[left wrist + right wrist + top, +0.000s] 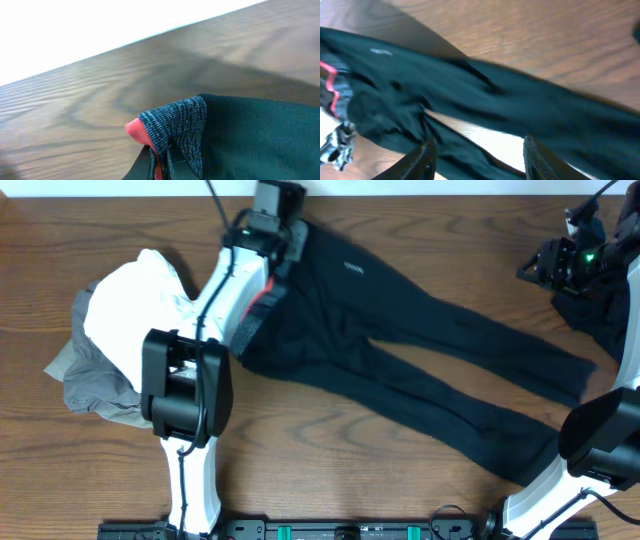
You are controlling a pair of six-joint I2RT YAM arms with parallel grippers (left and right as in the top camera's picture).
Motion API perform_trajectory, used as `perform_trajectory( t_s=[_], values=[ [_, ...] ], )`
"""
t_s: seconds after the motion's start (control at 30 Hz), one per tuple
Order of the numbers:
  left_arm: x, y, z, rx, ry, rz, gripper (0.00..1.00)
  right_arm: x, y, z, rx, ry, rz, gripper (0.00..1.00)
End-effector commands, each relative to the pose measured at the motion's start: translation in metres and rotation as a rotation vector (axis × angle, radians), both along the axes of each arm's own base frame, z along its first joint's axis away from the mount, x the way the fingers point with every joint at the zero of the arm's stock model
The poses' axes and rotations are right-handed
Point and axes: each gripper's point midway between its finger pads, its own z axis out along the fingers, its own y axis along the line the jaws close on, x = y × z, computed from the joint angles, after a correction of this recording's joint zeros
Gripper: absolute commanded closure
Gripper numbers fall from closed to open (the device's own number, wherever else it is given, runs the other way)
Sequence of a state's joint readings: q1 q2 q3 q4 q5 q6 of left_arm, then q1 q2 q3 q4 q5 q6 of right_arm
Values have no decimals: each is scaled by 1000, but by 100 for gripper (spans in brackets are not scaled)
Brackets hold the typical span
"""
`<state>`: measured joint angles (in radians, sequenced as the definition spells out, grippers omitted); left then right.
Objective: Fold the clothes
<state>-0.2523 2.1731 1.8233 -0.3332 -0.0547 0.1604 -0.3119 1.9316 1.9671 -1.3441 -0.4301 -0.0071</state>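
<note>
Found left gripper (283, 240) pinched shut on grey waistband (175, 125) of black trousers (420, 330), red lining showing. Saw left arm (235, 290) stretched to far edge, trousers spread from there toward near right. Saw right gripper (477, 145) hovering far right, jaws apart, holding nothing. Noted white garment (140, 310) and grey garment (90, 380) heaped left; dark cloth (600, 320) at right edge.

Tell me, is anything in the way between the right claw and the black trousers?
Nothing visible is. The right gripper is open, and its wrist view looks straight onto the trousers with nothing in between.
</note>
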Motion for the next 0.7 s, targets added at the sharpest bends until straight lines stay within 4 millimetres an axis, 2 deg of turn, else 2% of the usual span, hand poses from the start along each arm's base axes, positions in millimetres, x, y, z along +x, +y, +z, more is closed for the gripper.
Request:
perform_trajectory(
  t_s=[0.0, 0.1, 0.2, 0.23, 0.3, 0.33, 0.4, 0.53, 0.67],
  values=[
    [10, 38, 7, 30, -32, 122, 94, -7, -10, -2, -72, 33, -44, 44],
    [14, 59, 5, 28, -41, 201, 94, -16, -26, -17, -145, 106, -115, 42],
    [14, 66, 4, 28, -36, 214, 93, -28, -41, -35, -214, 189, -199, 39],
    [13, 67, 3, 30, -29, 216, 89, -33, -47, -42, -241, 217, -234, 36],
    [10, 68, 0, 35, -13, 215, 69, -42, -65, -57, -310, 273, -331, 27],
    [8, 68, -3, 39, 0, 215, 59, -44, -71, -64, -321, 283, -359, 24],
    [3, 69, -6, 46, 25, 214, 35, -45, -79, -76, -316, 281, -381, 23],
    [-9, 71, -5, 59, 71, 214, 22, -46, -100, -96, -305, 261, -434, 24],
    [-31, 71, 16, 39, 108, 223, 22, -50, -110, -123, -264, 251, -468, 31]
  ],
)
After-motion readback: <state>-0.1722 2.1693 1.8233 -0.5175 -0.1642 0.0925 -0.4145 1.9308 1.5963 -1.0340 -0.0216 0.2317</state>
